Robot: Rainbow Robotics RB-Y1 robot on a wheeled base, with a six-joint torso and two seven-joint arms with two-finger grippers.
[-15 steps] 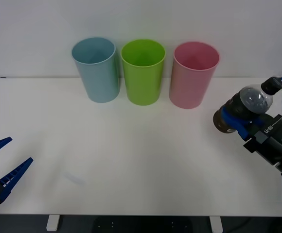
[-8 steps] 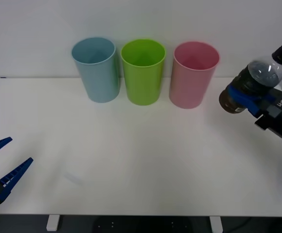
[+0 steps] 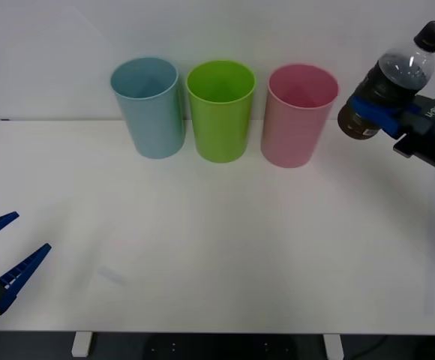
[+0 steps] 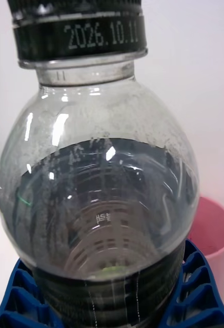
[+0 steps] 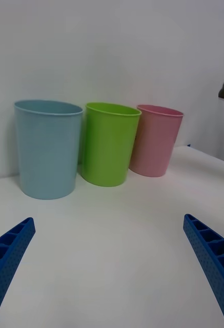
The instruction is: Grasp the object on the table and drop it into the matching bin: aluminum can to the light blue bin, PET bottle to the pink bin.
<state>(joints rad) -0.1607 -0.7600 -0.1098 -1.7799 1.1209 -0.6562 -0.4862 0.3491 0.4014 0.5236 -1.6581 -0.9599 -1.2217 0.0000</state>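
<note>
My right gripper [image 3: 376, 111] is shut on the PET bottle [image 3: 386, 82], a small clear bottle with dark liquid and a black cap. It holds the bottle tilted in the air, right of the pink bin [image 3: 299, 114] and about level with its rim. Up close, the bottle [image 4: 99, 195] sits between the blue fingers [image 4: 194, 287], with the pink bin [image 4: 211, 230] behind it. The light blue bin [image 3: 149, 106] stands at the left of the row on the white table [image 3: 217, 247]. My left gripper [image 3: 4, 255] waits open over the table's near left corner.
A lime green bin [image 3: 220, 109] stands between the light blue and pink bins. From the left wrist I see the light blue bin [image 5: 47, 148], the green bin [image 5: 110, 143] and the pink bin [image 5: 155, 139] in a row before a white wall.
My right gripper has lifted the bottle up and back, from low over the table's right side to rim height beside the pink bin. The left arm has not moved.
</note>
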